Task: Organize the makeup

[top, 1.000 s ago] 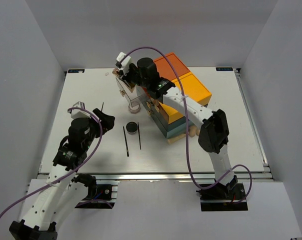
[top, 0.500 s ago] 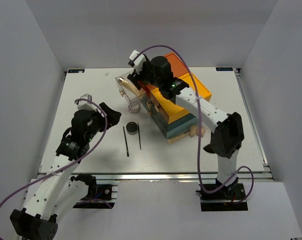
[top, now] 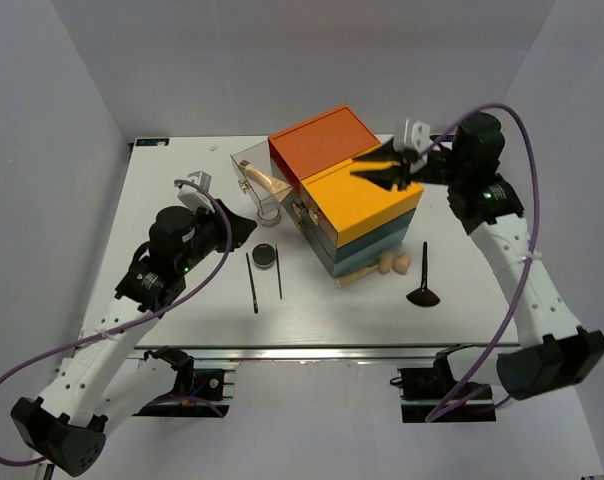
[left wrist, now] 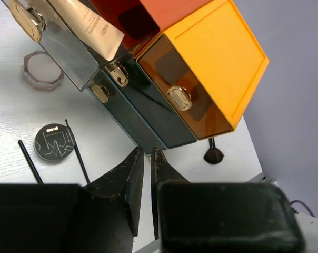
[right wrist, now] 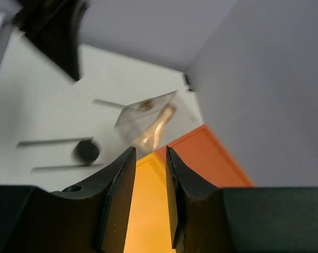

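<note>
My left claw [left wrist: 147, 156] is pinched to a thin slit with nothing in it. It hangs well above the table [top: 172, 190], just left of the compact [top: 266, 255]. The two sticks [top: 253, 283] lie flat, one either side of the compact and a little nearer me. Farther out, the jar [left wrist: 41, 68] sits on the table beside the clear drawer [left wrist: 69, 50], which stands pulled out from the box [top: 352, 215]. The tube [left wrist: 93, 26] leans inside that drawer.

My right claw [right wrist: 149, 153] is part open and empty. It is up in the air over the yellow top of the box, touching nothing. On its side of the table the brush [top: 423, 280] lies apart from the box, and the sponges [top: 394, 264] sit just beside the box's near corner.

I judge the sorting is early: only the tube is stowed, and both claws are between picks. Next I would send the right claw down off the box to the brush or a sponge. The brush wants a pinch across its thin handle, and a sponge wants wider jaws. My left claw must open before it can take the compact. The sticks lie flat and thin, so I expect they will need fingertips right at the table.
</note>
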{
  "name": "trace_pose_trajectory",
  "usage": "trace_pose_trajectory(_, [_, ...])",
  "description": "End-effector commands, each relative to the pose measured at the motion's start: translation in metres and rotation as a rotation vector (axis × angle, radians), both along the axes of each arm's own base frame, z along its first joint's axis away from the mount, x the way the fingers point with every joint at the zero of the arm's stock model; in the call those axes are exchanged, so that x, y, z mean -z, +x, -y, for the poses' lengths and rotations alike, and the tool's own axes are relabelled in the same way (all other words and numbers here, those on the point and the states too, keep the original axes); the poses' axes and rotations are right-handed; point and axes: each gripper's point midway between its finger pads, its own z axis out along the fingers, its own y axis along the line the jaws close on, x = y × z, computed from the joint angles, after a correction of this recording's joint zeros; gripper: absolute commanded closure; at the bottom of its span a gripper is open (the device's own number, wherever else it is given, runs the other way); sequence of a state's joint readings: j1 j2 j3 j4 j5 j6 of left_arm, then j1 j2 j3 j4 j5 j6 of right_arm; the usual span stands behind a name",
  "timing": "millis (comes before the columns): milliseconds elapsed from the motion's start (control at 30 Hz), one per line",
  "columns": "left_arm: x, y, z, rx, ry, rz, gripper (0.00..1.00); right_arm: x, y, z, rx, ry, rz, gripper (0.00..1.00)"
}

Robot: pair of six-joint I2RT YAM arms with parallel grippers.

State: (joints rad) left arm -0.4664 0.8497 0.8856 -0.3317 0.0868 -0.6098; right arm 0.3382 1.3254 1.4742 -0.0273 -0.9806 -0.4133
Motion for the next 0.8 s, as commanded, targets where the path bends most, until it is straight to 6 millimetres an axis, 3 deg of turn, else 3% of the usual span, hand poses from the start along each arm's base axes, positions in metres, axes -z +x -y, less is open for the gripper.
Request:
trace_pose_trajectory(0, [0.005,-0.006,0.003,0.026,0.007,-0.008,0.77,0.071,-0.08,0.02,-0.312,-0.131,0.05,0.65])
trace_pose_trajectory(33, [0.006,-0.009,0.002,0.019,-0.007,-0.006,0.73,0.1,-0.077,0.031,-0.231,-0.249,0.066,0.67])
trace_pose_trajectory(67, [0.021,-0.011,0.0,0.004,-0.017,-0.042,0.54,0.133,-0.099,0.045,-0.259,-0.356,0.074,0.69])
trace_pose_trajectory(100, [0.023,-0.01,0.0,-0.005,-0.037,-0.038,0.46,0.164,-0.113,0.057,-0.244,-0.43,0.025,0.69])
trace_pose_trajectory(133, [0.024,-0.012,-0.001,-0.016,-0.061,-0.046,0.4,0.19,-0.111,0.071,-0.191,-0.532,-0.009,0.67])
trace_pose_trajectory(167, [0.031,-0.011,-0.001,-0.026,-0.066,-0.052,0.32,0.2,-0.114,0.079,-0.143,-0.566,-0.004,0.58])
trace_pose_trajectory(200, [0.032,-0.011,-0.002,-0.03,-0.072,-0.052,0.3,0.239,-0.117,0.093,-0.109,-0.655,-0.063,0.55])
trace_pose_trajectory(233, [0.034,-0.01,-0.002,-0.036,-0.073,-0.056,0.29,0.252,-0.117,0.097,-0.094,-0.684,-0.061,0.52])
trace_pose_trajectory(300, [0.039,-0.008,-0.002,-0.038,-0.059,-0.066,0.27,0.268,-0.101,0.103,-0.003,-0.727,-0.012,0.45])
trace_pose_trajectory(333, [0.041,-0.006,-0.001,-0.035,-0.043,-0.068,0.26,0.29,-0.104,0.103,-0.012,-0.753,-0.036,0.43])
trace_pose_trajectory(400, [0.049,-0.005,-0.002,-0.039,-0.018,-0.089,0.26,0.307,-0.09,0.102,0.02,-0.809,0.001,0.39])
trace_pose_trajectory(467, [0.056,-0.003,-0.007,-0.066,0.004,-0.104,0.26,0.331,-0.091,0.096,-0.011,-0.857,-0.002,0.33])
trace_pose_trajectory(500, [0.062,-0.005,-0.009,-0.077,0.013,-0.123,0.25,0.334,-0.079,0.093,0.017,-0.87,0.046,0.31])
trace_pose_trajectory(700, [0.074,-0.013,-0.039,-0.242,-0.02,-0.147,0.24,0.376,-0.062,0.078,0.01,-0.979,0.089,0.32])
trace_pose_trajectory(767, [0.076,-0.021,-0.048,-0.277,-0.045,-0.147,0.23,0.377,-0.047,0.07,0.045,-0.968,0.123,0.33])
